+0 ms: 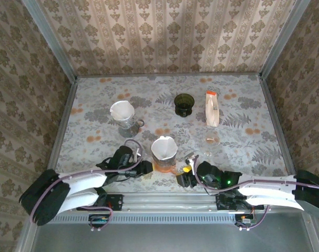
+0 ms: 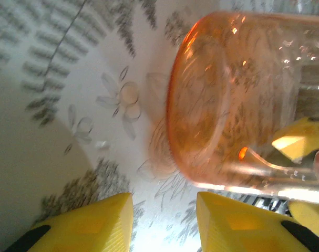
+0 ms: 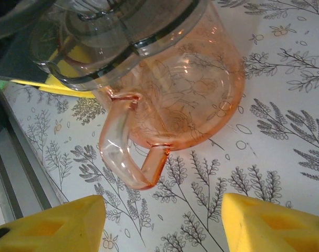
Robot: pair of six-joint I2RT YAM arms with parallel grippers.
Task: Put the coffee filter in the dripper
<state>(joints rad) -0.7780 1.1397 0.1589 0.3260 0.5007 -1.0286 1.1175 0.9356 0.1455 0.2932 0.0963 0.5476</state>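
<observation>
- Our left gripper (image 2: 164, 223) and right gripper (image 3: 162, 223) gape empty, flanking the orange mug (image 3: 201, 89).
- The filter (image 1: 163, 147) stands upright above it; the handle (image 3: 127, 157) faces our right arm.

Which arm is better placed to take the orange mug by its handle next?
Right, probably. The handle of the orange mug points toward the right tool, ahead of its open fingers. The left tool, also open, faces the mug's round wall instead.
</observation>
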